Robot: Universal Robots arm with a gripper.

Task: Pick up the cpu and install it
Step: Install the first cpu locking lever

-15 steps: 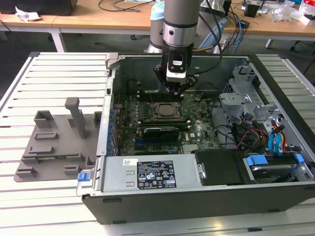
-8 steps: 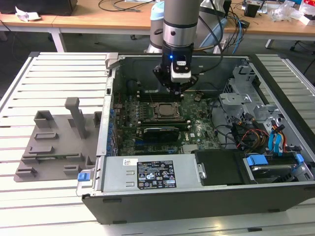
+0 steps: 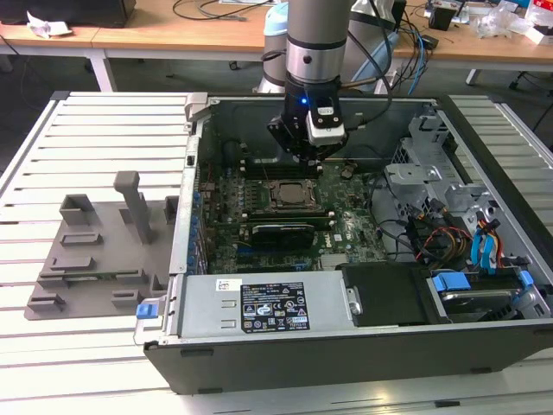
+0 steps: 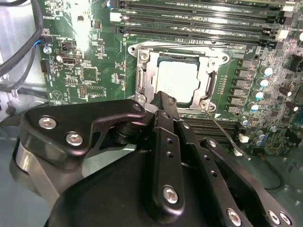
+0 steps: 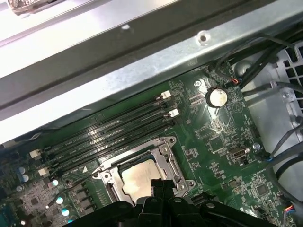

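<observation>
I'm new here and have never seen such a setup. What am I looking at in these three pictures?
This is a robot arm with a gripper at its tip, which is inside an open computer case lying on a slatted table. The exterior view comes from a camera off the arm. Both wrist views come from cameras riding on the arm, looking past the gripper at the green circuit board. The cpu, a silver square chip, lies in its socket frame, with the gripper close over its edge; whether they touch I cannot tell. A grey plastic tray sits beside the case, at the exterior view's left.
</observation>
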